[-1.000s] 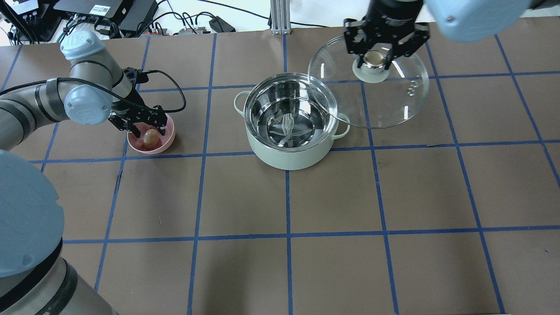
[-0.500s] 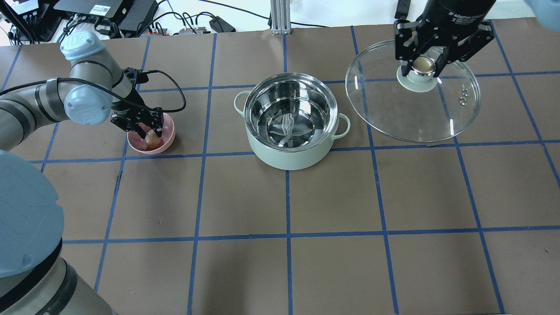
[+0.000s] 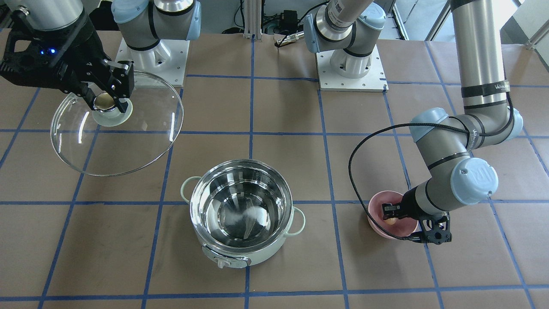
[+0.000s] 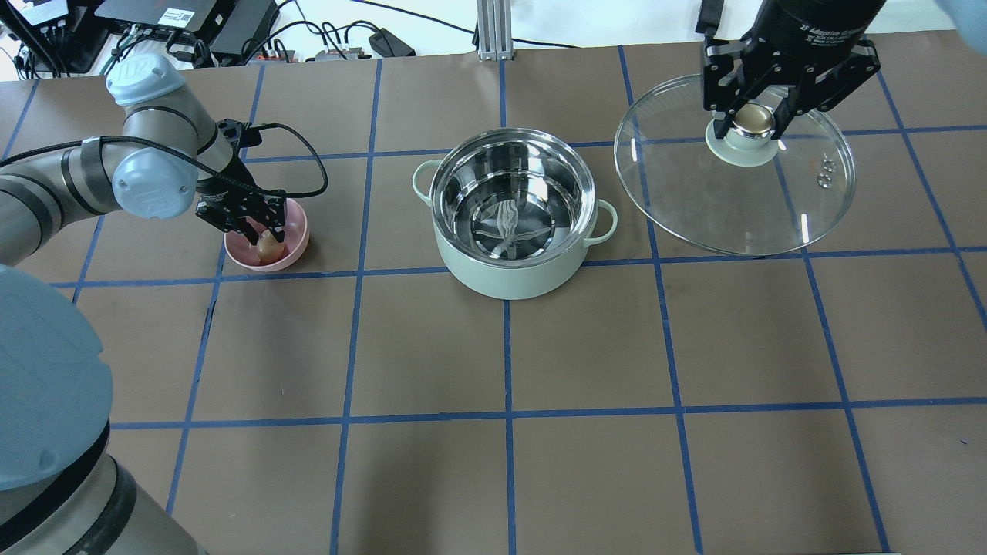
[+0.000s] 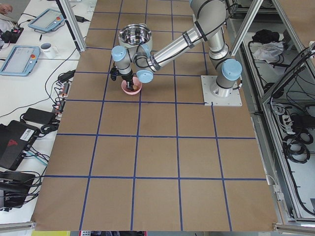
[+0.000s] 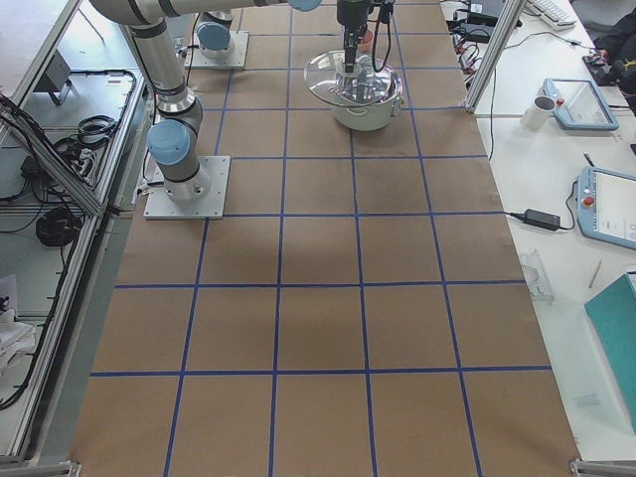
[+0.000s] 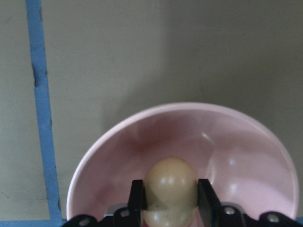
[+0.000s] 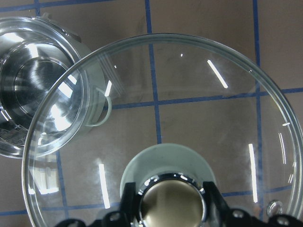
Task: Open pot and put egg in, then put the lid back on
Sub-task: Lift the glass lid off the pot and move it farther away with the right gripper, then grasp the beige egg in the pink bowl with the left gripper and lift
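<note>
The mint-green pot [image 4: 510, 264] stands open at the table's middle, its steel inside empty; it also shows in the front view [image 3: 240, 251]. My right gripper [image 4: 754, 117] is shut on the golden knob of the glass lid [image 4: 732, 200] and holds it in the air to the pot's right; the lid shows in the front view [image 3: 128, 141] and the right wrist view [image 8: 199, 85]. My left gripper [image 4: 262, 235] is down in the pink bowl [image 4: 297, 239], its fingers closed on the tan egg [image 4: 268, 247]. The left wrist view shows the egg [image 7: 170, 182] between both fingers.
Blue tape lines grid the brown table. Cables and electronics [image 4: 193, 23] lie past the far edge. The two arm bases [image 3: 349, 64] stand at the robot's side of the table. The bowl sits left of the pot, about a grid square away.
My right gripper carried the lid further right, away from the pot. My left gripper sank into the bowl and closed its fingers on the egg.
</note>
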